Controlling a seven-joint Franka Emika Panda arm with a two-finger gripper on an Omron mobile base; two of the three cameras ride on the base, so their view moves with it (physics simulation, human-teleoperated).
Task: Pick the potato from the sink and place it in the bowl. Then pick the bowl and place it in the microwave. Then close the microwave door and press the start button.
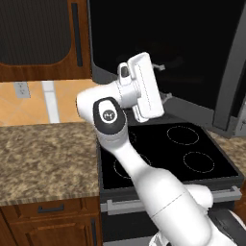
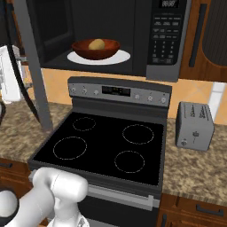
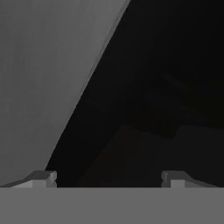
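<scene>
**Door swing is the risk now**

From the left base view, our hand sits against the open microwave door [image 1: 158, 53].

From the right, the potato [image 2: 97, 44] rests in the bowl [image 2: 95, 49] inside the microwave [image 2: 133, 35].

In the hand view, our gripper [image 3: 108, 177] is spread wide and empty, facing the door's grey frame. We could slide off the glass and leave the door ajar.

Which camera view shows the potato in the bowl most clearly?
The right base view: the potato sits in the bowl inside the open microwave. The left base view gives just the dark outside of the door; the hand view faces the door's frame and glass.
</scene>
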